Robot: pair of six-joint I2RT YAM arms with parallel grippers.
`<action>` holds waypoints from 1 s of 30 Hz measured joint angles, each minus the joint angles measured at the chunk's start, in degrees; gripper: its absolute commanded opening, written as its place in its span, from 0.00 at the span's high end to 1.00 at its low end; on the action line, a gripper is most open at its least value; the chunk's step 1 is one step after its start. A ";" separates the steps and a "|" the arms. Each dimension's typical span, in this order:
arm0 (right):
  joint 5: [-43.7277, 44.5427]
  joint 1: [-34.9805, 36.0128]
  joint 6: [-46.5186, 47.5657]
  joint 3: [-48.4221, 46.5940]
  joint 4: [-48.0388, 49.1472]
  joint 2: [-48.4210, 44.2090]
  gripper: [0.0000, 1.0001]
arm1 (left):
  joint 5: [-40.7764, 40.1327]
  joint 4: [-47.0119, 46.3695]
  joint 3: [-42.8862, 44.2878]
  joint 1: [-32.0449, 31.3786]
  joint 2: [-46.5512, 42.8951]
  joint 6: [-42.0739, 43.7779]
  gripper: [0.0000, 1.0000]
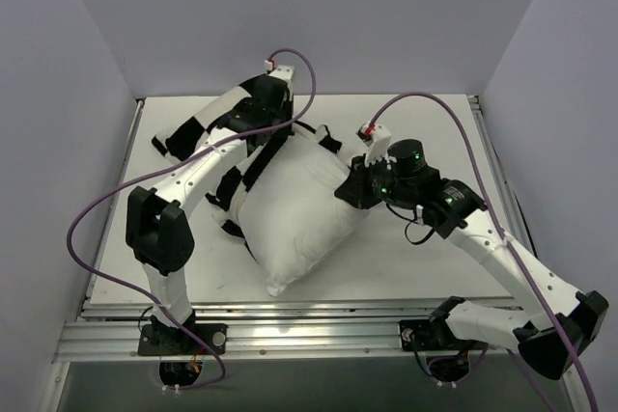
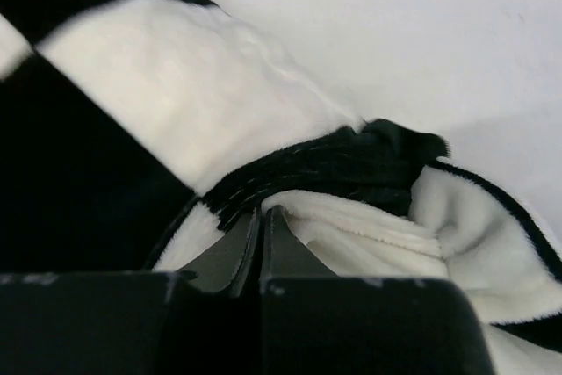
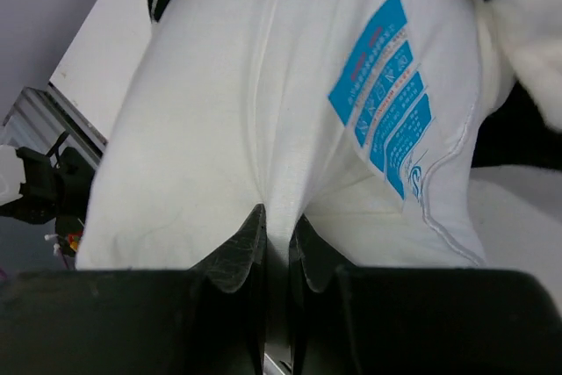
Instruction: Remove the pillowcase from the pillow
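In the wrist views alone, right end effector pinches the blue-labelled pillow, left end effector clamps the pillowcase.

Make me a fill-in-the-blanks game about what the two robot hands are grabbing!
1. The left gripper is shut on the checkered ____.
2. The right gripper pinches the plain white ____.
3. The printed label sewn on that white thing is ____.

Missing words: pillowcase, pillow, blue.
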State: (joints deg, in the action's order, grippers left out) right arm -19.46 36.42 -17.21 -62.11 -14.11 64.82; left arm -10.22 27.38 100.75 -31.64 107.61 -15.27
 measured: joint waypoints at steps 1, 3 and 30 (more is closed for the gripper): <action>-0.09 -0.07 0.61 -1.62 -2.43 -1.38 1.00 | -1.33 0.28 0.85 0.76 0.13 -0.17 0.98; -0.11 -0.31 1.36 -3.78 -6.05 -3.56 1.00 | -4.09 1.14 2.36 2.19 0.63 -0.20 0.98; 15.28 -10.34 -1.99 0.39 -11.76 7.45 0.29 | 0.11 -5.33 -16.35 8.52 -20.96 -2.97 0.05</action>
State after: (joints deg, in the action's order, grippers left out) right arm -4.19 26.09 -19.20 -61.71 -25.87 72.27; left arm -10.11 22.04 84.40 -23.11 86.65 -18.24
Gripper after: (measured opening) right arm 0.599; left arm 0.966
